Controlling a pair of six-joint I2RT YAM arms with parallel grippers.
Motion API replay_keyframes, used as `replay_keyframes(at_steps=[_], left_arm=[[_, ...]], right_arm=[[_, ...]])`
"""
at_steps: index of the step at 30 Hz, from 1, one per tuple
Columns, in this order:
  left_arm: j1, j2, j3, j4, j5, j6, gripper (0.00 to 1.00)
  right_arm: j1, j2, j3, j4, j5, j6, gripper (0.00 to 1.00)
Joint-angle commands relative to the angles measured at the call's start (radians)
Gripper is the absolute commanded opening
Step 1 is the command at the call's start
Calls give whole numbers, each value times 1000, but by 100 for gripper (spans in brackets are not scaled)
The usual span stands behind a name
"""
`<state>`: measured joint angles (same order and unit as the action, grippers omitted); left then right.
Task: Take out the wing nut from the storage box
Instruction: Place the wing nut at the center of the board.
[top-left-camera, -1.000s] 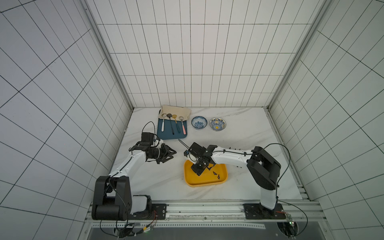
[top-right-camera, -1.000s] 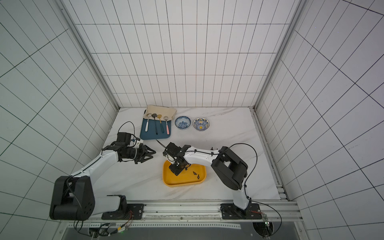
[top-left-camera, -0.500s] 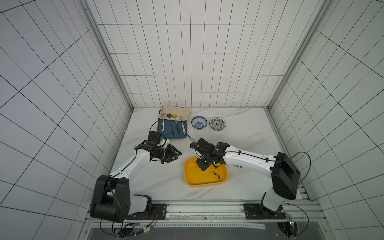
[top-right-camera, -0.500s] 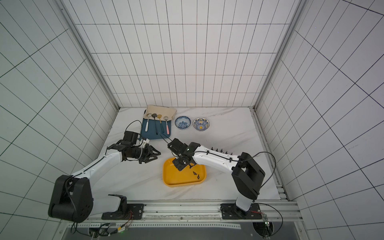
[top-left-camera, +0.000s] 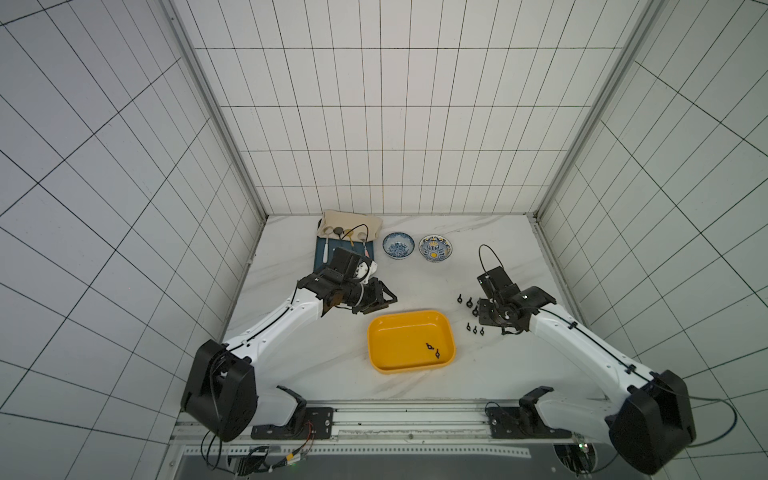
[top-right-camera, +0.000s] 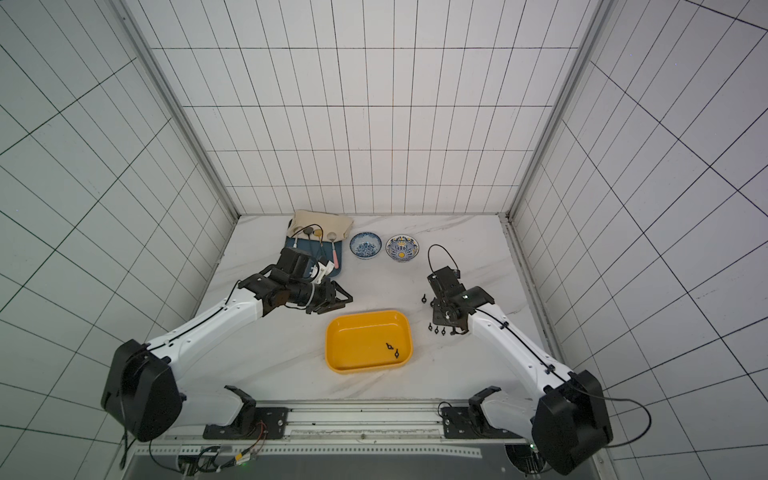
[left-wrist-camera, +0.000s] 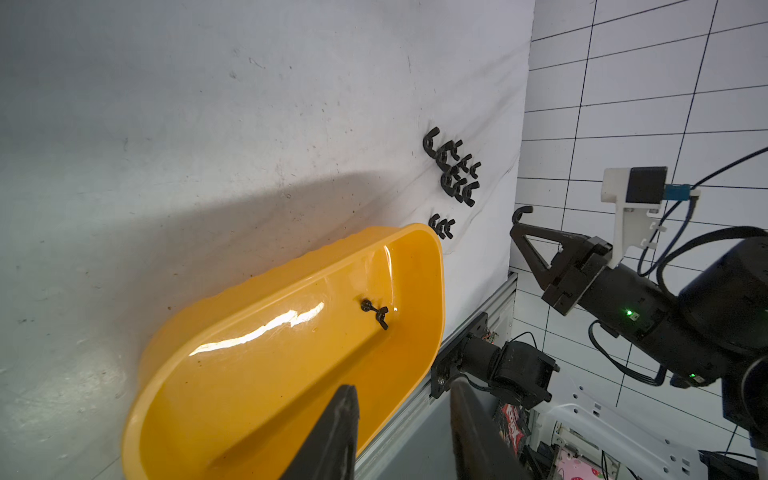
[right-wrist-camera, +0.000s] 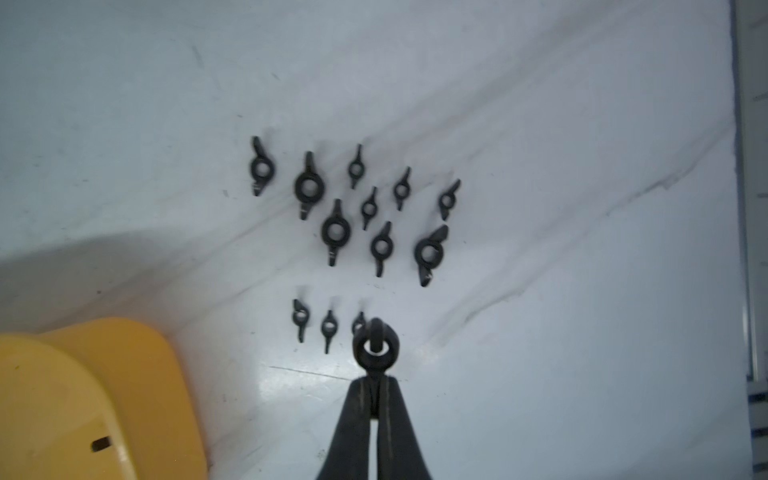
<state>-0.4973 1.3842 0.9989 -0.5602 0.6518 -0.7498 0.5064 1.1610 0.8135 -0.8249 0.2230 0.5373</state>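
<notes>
Yellow plastic storage box (top-left-camera: 409, 347) sits nearest the front edge of the pale surface (top-left-camera: 316, 353). 2 wing nuts (top-left-camera: 432, 350) lie inside it, close together, toward its right end; the rest of its floor is bare.

Just past the box's right end, the right pincer (right-wrist-camera: 376, 380) is pressed together on 1 wing nut (right-wrist-camera: 376, 347). It pinches the nut by a wing, outside the box, and appears raised off the surface.

Beyond it are 12 set-out nuts (right-wrist-camera: 381, 245) in loose rows, 3 nearer and 9 farther, none touching the box.

Left pincer (top-left-camera: 380, 300) hovers off the box's far-left corner, fingers spread partway, nothing between them.

At the far edge are 2 patterned bowls (top-left-camera: 398, 246) and a dark-blue tray (top-left-camera: 322, 257), well apart from the work.

Judgement: mostly done. 12 are down, 1 is in the grip and not yet set down, 2 are left to fetch.
</notes>
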Motion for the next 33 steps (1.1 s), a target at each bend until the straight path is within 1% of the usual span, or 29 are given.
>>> replay_keyframes(at_steps=[1, 5, 8, 10, 12, 19, 30, 33], left_arm=[[-39, 35, 35, 49, -12, -22, 40], [-115, 78, 59, 71, -17, -29, 40], [-163, 111, 67, 98, -14, -43, 40], [-184, 129, 77, 110, -11, -49, 40], [-196, 142, 87, 113, -5, -51, 40], [-201, 150, 96, 109, 2, -35, 40], [-201, 150, 90, 105, 9, -28, 40], [-200, 153, 90, 104, 11, -27, 40]], right_arm=[[-59, -4, -84, -15, -75, 76, 0], [-68, 8, -133, 6, -134, 140, 0], [-75, 28, -159, 59, -136, 168, 0], [-79, 62, -165, 82, -114, 170, 0], [-91, 98, -169, 119, -118, 165, 0], [-100, 197, -135, 168, -91, 152, 0], [-100, 238, -133, 183, -127, 131, 0], [-100, 244, -137, 180, -141, 127, 5]])
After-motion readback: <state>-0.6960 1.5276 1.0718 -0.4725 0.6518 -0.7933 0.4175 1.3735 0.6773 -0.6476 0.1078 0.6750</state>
